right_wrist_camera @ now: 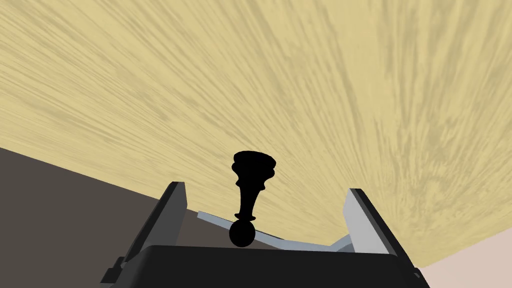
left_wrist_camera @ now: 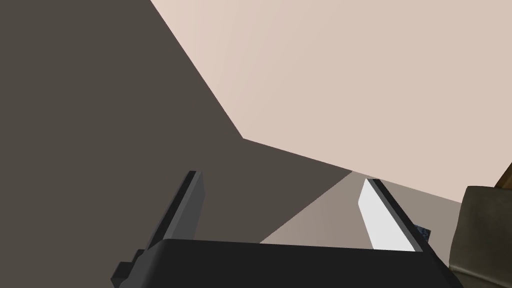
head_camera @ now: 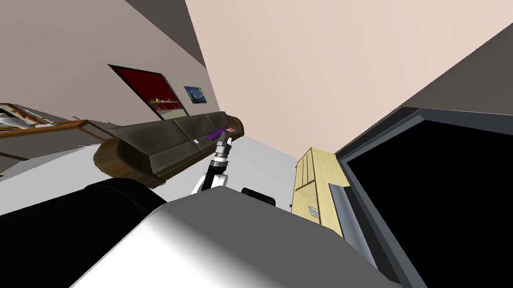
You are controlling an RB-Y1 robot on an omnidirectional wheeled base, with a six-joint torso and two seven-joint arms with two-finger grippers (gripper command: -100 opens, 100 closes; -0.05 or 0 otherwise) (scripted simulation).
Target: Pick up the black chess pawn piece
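btwn spread r gripper (right_wrist_camera: pixel 265 189) blades: black ball-headed pawn (right_wrist_camera: pixel 248 197), streaky wood (right_wrist_camera: pixel 300 75) behind.

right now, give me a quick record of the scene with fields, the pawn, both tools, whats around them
pawn: black pawn, between the right tool's fingers, neither finger touching it, round head toward the tool's body
right tool: right tool open, straddling the pawn
left tool: left tool open, holding nothing, beside the sofa end
behind pawn: pale wood-grain surface
grasp: not yet made
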